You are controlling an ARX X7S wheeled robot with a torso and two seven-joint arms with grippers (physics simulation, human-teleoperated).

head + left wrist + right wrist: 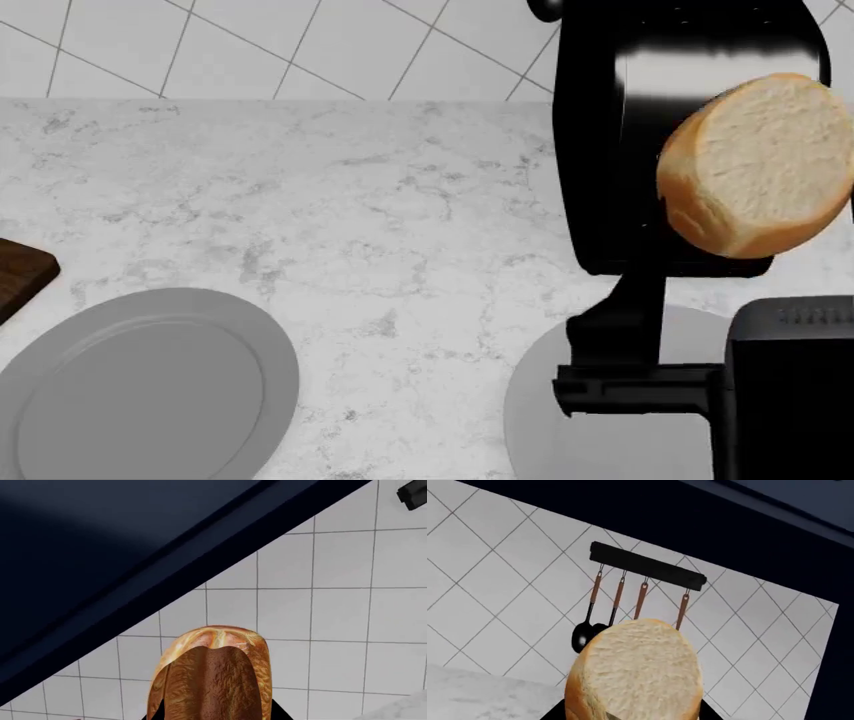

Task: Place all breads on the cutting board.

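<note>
At the far left edge of the head view, a corner of the dark brown cutting board [19,274] pokes in over the pale marble counter [387,210], just above a round grey plate [140,390] that lies flat near the bottom left. A second grey plate [607,420] lies further right, partly hidden behind the black right arm [674,150]. High in front of that arm, well clear of the counter, hangs the tan loaf chunk [761,165], its pale cream cut face turned toward the camera and tilted slightly up and right, its rounded crust showing on the left and lower left. The right wrist view shows the same loaf chunk [637,672] filling the lower middle, its crumb face toward the lens and its long axis running away from the camera, with black gripper parts just visible on either side at its base, so the right gripper clasps it. Behind it a black rail with four hanging utensils [640,587] is fixed to the white tiled wall [500,575]. The left wrist view shows the golden-brown crusty roll [213,675] held lengthwise out from the left gripper, its glossy rounded end pointing away toward white tiles [333,610] and a dark blue cabinet [100,555]; black finger edges flank its base.
</note>
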